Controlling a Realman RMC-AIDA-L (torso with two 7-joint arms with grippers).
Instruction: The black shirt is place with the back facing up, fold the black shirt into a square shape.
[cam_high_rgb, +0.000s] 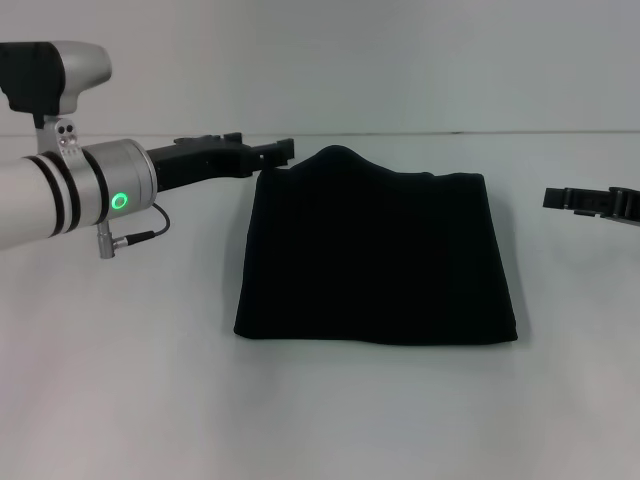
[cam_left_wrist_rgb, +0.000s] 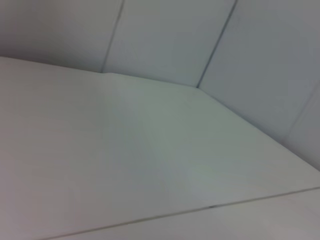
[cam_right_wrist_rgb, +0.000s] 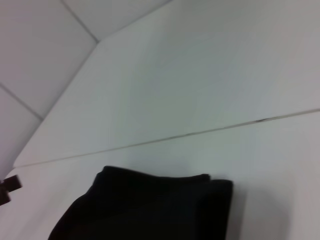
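Left tool (cam_high_rgb: 283, 152) reaches in from the left, its tip at the far left corner of the black shirt (cam_high_rgb: 375, 258); it is open, not clenched on the cloth. Folded into a near-square block, the black shirt lies flat at the middle of the white bench (cam_high_rgb: 120, 380), with a raised hump along its far edge. Right tool (cam_high_rgb: 560, 198) hangs low over the bench at the right, well apart from the shirt, its state unclear.
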